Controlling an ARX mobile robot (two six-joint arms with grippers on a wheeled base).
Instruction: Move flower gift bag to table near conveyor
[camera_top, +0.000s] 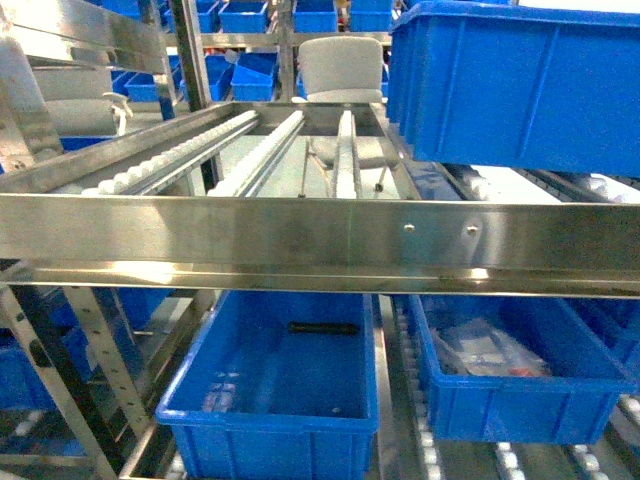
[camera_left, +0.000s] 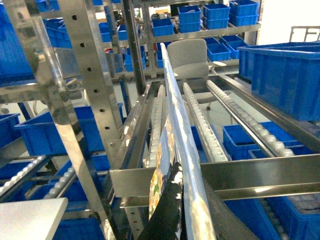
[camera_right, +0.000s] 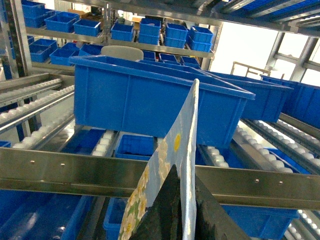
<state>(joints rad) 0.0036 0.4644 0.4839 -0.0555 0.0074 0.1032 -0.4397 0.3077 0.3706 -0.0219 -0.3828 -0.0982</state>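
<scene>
The flower gift bag (camera_left: 180, 145) is held edge-on, a glossy thin panel with a daisy print, and it rises in front of the conveyor (camera_left: 200, 125). My left gripper (camera_left: 191, 172) is shut on its lower part. In the right wrist view the same bag (camera_right: 182, 140) stands upright, pale blue with yellow-white flowers, and my right gripper (camera_right: 184, 172) is shut on it. The head view shows only the conveyor (camera_top: 250, 230), steel rails with white roller tracks, and neither the bag nor a gripper. A pale flat corner that looks like the table (camera_left: 25, 217) shows at the lower left.
A large blue bin (camera_top: 520, 80) sits on the upper rollers at the right and is also seen close ahead as the blue bin (camera_right: 150, 105). Below the steel rail stand a bin (camera_top: 280, 400) holding a black handle and another bin (camera_top: 510, 390) with bagged parts. A perforated post (camera_left: 95, 85) stands at the left.
</scene>
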